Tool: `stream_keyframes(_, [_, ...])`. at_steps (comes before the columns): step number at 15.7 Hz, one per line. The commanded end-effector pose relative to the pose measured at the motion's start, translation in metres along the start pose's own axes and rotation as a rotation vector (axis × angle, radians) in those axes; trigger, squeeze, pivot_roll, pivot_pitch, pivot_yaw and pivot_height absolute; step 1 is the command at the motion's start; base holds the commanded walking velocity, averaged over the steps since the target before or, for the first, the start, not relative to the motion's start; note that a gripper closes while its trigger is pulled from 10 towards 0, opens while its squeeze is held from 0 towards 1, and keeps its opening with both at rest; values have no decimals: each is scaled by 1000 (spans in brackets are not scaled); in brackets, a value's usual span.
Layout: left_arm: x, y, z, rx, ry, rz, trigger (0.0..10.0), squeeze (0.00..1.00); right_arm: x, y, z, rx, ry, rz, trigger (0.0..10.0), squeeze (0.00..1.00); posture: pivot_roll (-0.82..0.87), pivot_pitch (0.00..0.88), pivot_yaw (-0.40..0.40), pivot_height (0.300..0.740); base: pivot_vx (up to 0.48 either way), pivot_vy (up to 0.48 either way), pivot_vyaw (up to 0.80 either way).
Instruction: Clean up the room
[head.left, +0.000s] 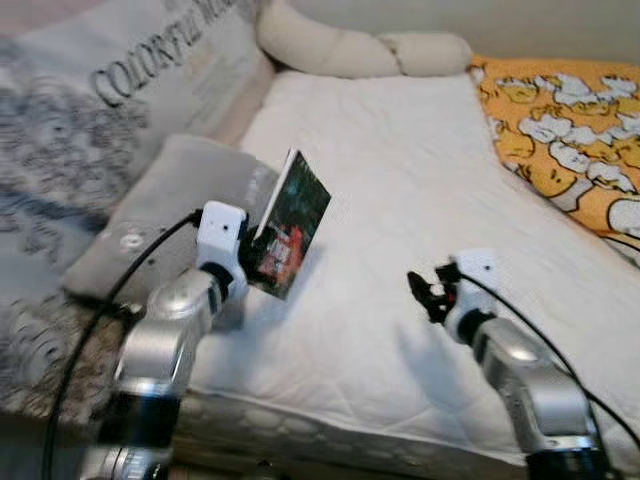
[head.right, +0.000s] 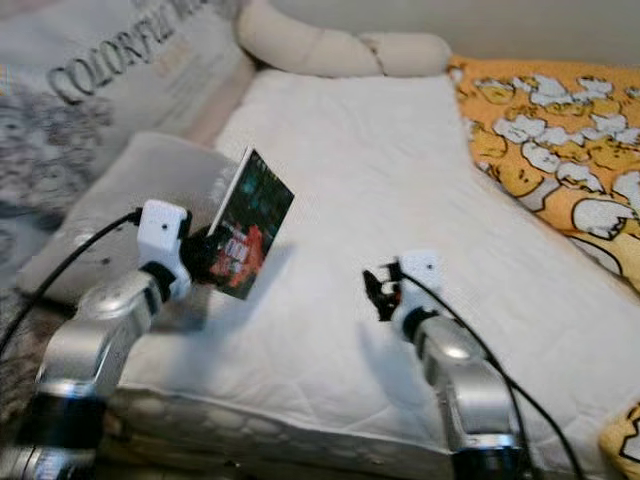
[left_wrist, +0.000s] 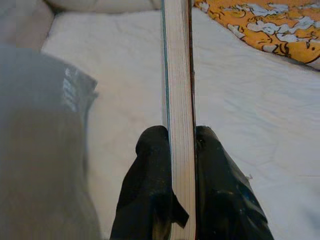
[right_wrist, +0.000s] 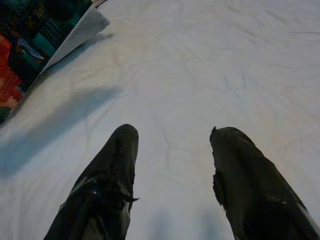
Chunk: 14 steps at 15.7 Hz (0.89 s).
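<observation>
Clearly the pick-up step is done: the left gripper (left_wrist: 181, 150) is clenched on the lower edge of a book (head.left: 290, 225), holding it tilted up off the white bed (head.left: 400, 200), just beside a grey pillow (head.left: 165, 205). The right gripper (right_wrist: 172, 165) hovers above the bare sheet with its fingers spread, grasping nothing. Next, I judge, the book must be carried off the bed to wherever it belongs, kept firmly pinched so it does not slip.

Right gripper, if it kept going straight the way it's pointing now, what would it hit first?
Most likely the white mattress: the open right gripper points across and slightly down at bare sheet. The book sits off to one side, though depth is hard to judge.
</observation>
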<state>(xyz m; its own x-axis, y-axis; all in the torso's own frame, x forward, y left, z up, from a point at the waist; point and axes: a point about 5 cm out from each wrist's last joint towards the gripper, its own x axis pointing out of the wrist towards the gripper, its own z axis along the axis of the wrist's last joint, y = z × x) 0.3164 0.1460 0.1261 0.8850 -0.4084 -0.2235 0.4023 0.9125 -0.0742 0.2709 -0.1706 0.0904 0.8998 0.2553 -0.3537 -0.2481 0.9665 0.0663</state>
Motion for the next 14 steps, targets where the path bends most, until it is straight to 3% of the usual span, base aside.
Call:
stream_keyframes(1, [9, -2, 14, -27, -35, -37, 10000, 0, -4, -4, 6, 0, -9, 17, 10000, 0, 5, 0, 47, 740, 0, 0, 0])
stream_keyframes(3, [26, -7, 13, -123, -3, -83, 10000, 0, -11, -11, 8, -22, 9, 58, 10000, 0, -17, 0, 52, 740, 0, 0, 0])
stream_keyframes(4, [38, -13, 11, -221, 18, -122, 10000, 0, -17, -15, 9, -58, 33, 101, 10000, 0, -39, 0, 57, 740, 0, 0, 0])
stream_keyframes(7, [56, -21, -1, -397, 83, -142, 10000, 0, -27, -18, 13, -106, 74, 178, 10000, 0, -97, 0, 68, 740, 0, 0, 0])
stream_keyframes(9, [61, -23, -12, -432, 123, -122, 10000, 0, -31, -20, 15, -128, 95, 203, 10000, 0, -122, 0, 71, 740, 0, 0, 0])
stream_keyframes(11, [67, -30, -36, -455, 187, -54, 10000, 0, -40, -20, 19, -165, 138, 215, 10000, 0, -197, 0, 63, 740, 0, 0, 0])
stream_keyframes(14, [66, -33, -55, -462, 218, 24, 10000, 0, -53, -9, 19, -181, 182, 279, 10000, 0, -258, 0, 41, 740, 0, 0, 0])
